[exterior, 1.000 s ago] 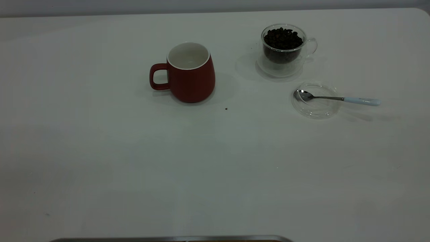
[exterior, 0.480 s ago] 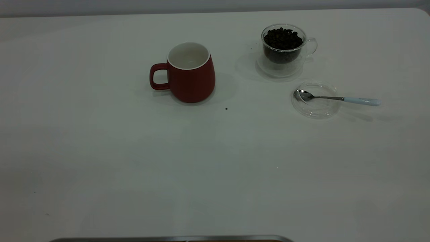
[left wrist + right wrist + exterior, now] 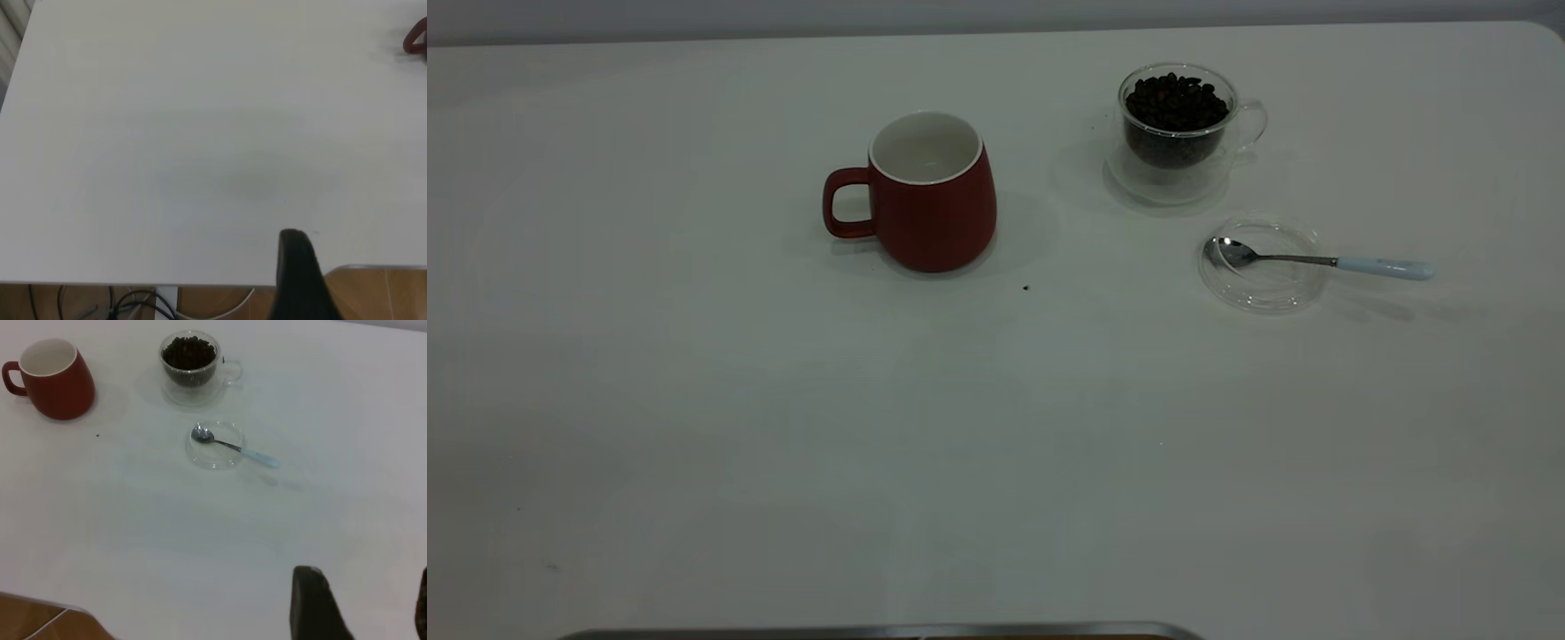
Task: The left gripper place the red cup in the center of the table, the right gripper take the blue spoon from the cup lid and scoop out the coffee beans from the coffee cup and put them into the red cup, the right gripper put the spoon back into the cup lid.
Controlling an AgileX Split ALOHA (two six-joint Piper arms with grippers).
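While the red cup [image 3: 932, 191] stands upright mid-table [image 3: 783, 427], I log the blue spoon [image 3: 1319, 259], bowl in the cup lid [image 3: 1261, 264], beside the coffee cup [image 3: 1181, 133] of coffee beans [image 3: 1176, 102]. Right end effector [image 3: 363, 603]: open, cropped. Left end effector: one finger [image 3: 300, 277] visible; open.

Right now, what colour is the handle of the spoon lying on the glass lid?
Pale light blue; the blue spoon handle shows best in the exterior view.
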